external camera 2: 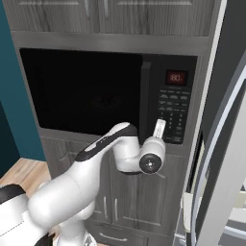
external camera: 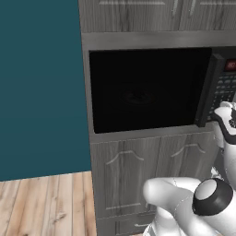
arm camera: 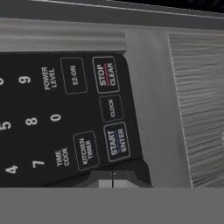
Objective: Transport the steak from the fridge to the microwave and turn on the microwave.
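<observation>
The black microwave (external camera 2: 86, 91) is built into grey wood-grain cabinets, and its dark glass door (external camera: 143, 87) is closed. Right of the thick handle (external camera 2: 146, 96) are its keypad (external camera 2: 174, 113) and red display (external camera 2: 176, 77). My gripper (external camera 2: 160, 126) is shut with nothing in it, and its tips point at the lower part of the keypad. In the hand view the shut gripper (arm camera: 113, 178) sits just below the START/ENTER button (arm camera: 117, 142). From the left base view the gripper (external camera: 222, 112) is at the right edge, by the keypad. The steak is hidden. The fridge (external camera 2: 230, 144) stands at the right.
The fridge's door with a curved silver handle (external camera 2: 218, 158) stands close to my right. Grey cabinet doors (external camera: 138, 175) run below the microwave, more cabinets (external camera 2: 110, 14) above. A teal wall (external camera: 41, 87) and wood floor (external camera: 46, 203) lie to the left.
</observation>
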